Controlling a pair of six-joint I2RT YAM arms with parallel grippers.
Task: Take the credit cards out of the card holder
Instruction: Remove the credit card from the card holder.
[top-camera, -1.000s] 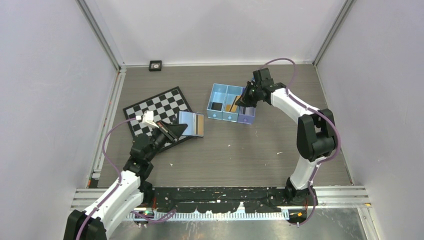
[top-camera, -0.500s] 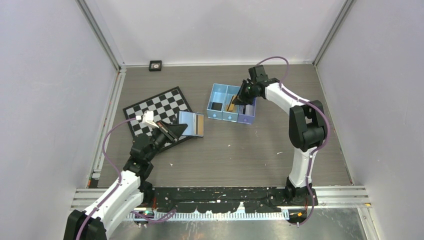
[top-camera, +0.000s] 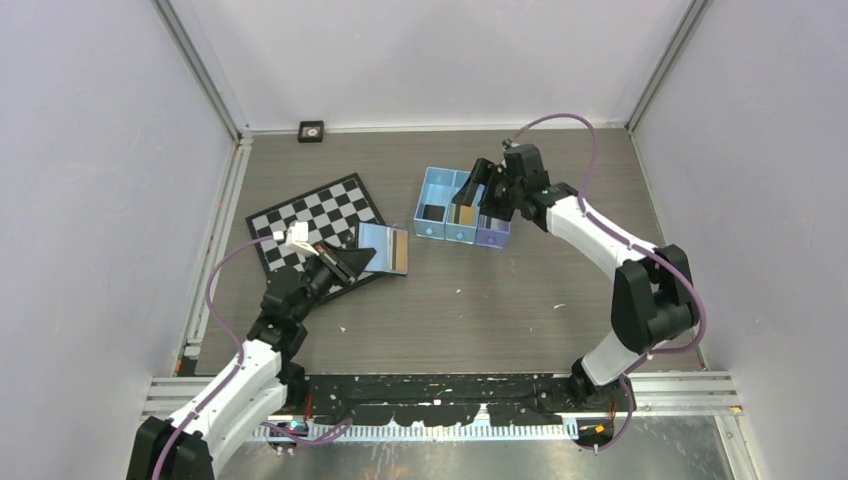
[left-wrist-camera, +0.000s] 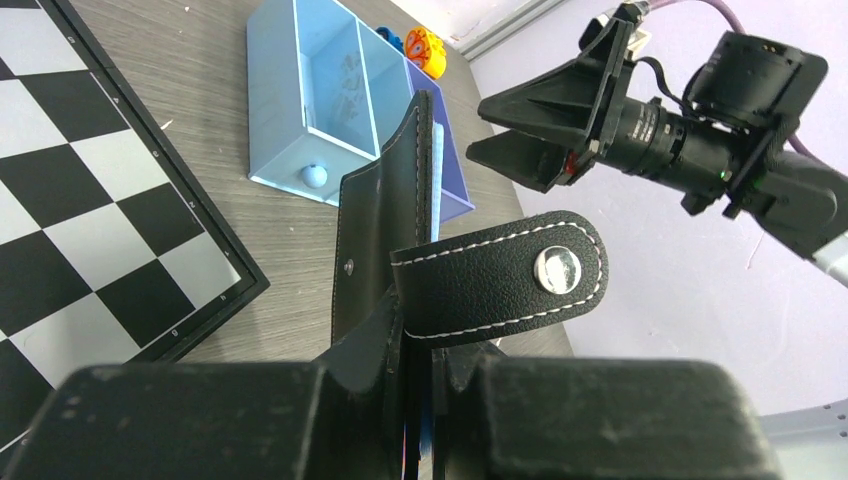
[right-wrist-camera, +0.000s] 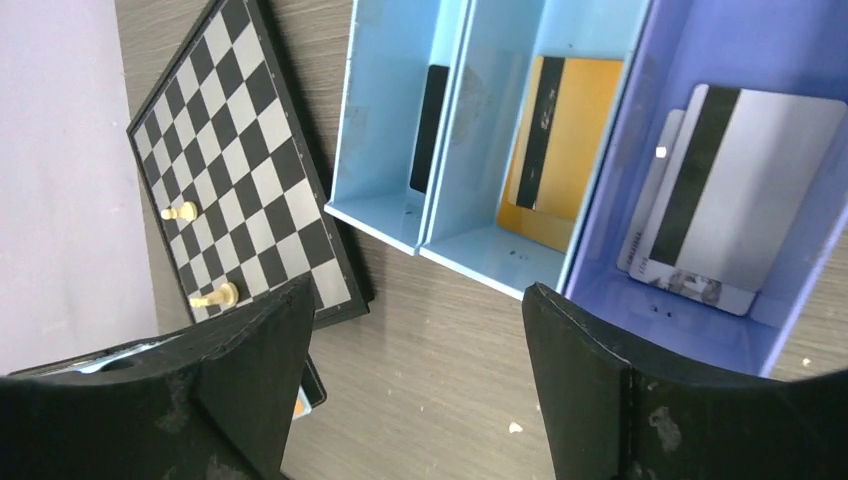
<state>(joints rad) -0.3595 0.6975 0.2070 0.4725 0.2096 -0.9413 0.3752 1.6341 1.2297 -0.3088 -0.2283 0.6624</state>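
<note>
Gripping the black card holder (top-camera: 378, 245) with the left hand (top-camera: 355, 262), clenched on its near edge, left of centre in the overhead view. Holding it open at the lower right corner of the chessboard (top-camera: 310, 212), pale bluish inner face up, an orange strip along its right side. From the left wrist, showing black leather and a snap strap (left-wrist-camera: 500, 275) above the fingers at the bottom of the frame. Hovering the right hand (top-camera: 483, 188), spread wide and grasping nothing, over the light-blue tray (top-camera: 424, 200) just above centre on the worktop (top-camera: 480, 300). Inside, seen from the right wrist: gold-orange card (right-wrist-camera: 575, 120) in the middle compartment, silvery-grey card (right-wrist-camera: 775, 180) with a dark stripe in the purple right-hand one.
</note>
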